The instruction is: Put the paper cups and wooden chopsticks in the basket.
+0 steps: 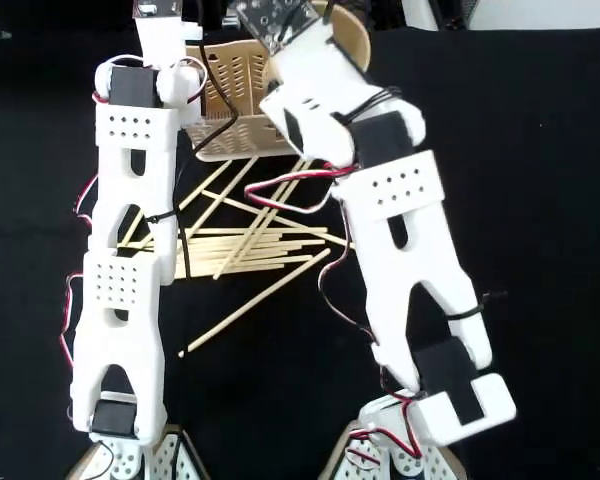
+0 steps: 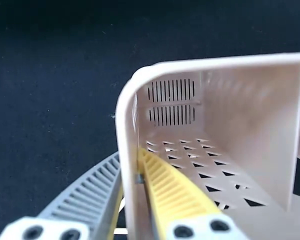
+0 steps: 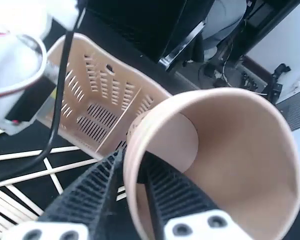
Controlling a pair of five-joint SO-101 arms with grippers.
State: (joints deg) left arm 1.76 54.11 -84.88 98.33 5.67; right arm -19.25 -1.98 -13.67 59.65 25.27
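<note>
One paper cup (image 3: 215,150), one basket (image 2: 240,100), wooden chopsticks (image 1: 250,250) too tangled to count.
The right gripper (image 3: 131,157) is clamping the cup's rim, with the basket just beyond it; the left gripper (image 2: 127,155) is pinching the basket's wall.

Black table (image 1: 540,200); tangled cables (image 3: 225,65) before a white wall (image 3: 289,47)

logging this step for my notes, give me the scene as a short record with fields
left jaws: shut on the basket wall, one inside, one outside
right jaws: shut on the paper cup rim, one inside, one outside
paper cup: off the table, beside the basket
chopsticks: loose pile on the table, between the basket and the arm bases
</note>
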